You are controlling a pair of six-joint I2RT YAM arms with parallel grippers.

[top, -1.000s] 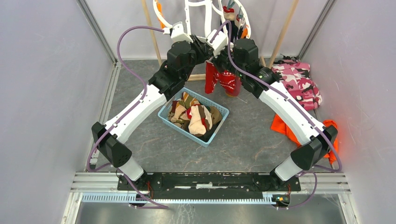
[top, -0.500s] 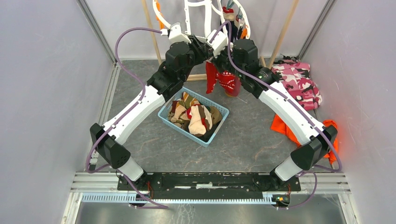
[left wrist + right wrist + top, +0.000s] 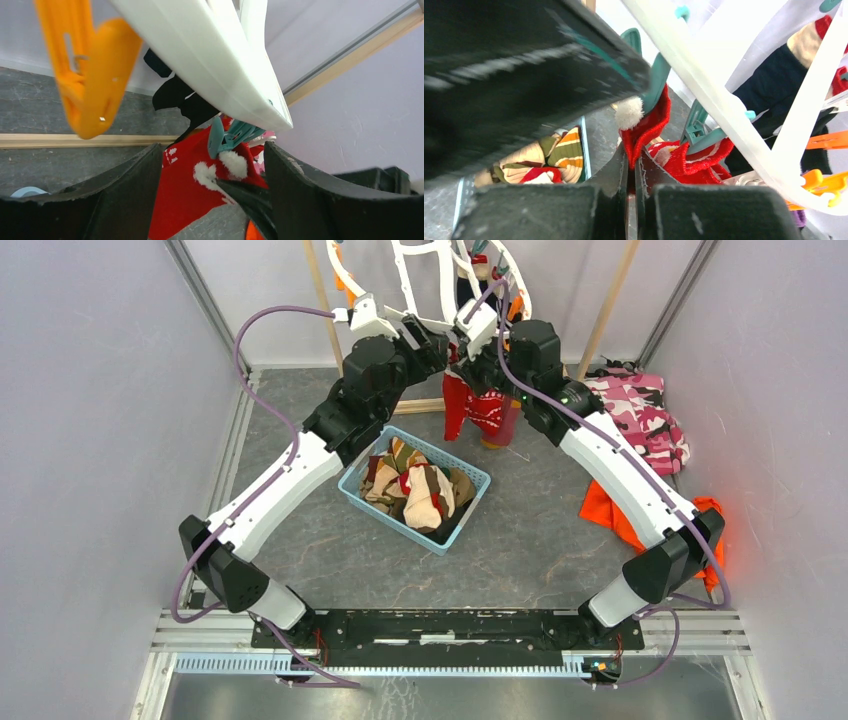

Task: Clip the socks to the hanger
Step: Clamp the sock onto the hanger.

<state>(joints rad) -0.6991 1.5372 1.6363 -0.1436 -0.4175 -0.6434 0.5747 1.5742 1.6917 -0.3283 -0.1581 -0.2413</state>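
The white hanger (image 3: 412, 280) hangs at the back, and its frame (image 3: 220, 65) crosses the left wrist view. A red sock with white patterns (image 3: 487, 408) dangles below it. A teal clip (image 3: 225, 137) bites the sock's cuff (image 3: 185, 190). My left gripper (image 3: 212, 150) stands open around clip and cuff, touching neither. My right gripper (image 3: 631, 167) is shut on the red sock's cuff edge (image 3: 649, 125) just under the teal clip (image 3: 656, 80). A second red sock (image 3: 694, 160) hangs from a neighbouring teal clip. In the top view both grippers, left (image 3: 440, 340) and right (image 3: 470, 365), meet beneath the hanger.
A blue basket (image 3: 350, 483) holding several socks (image 3: 420, 490) sits below the arms. A pink camouflage garment (image 3: 640, 415) and an orange cloth (image 3: 610, 515) lie at the right. Wooden poles (image 3: 605, 310) flank the hanger. An orange clip (image 3: 95, 75) hangs close to my left gripper.
My left gripper has opened wide and let go of the teal clip. Both wrists have moved only a little, staying at about the same height.
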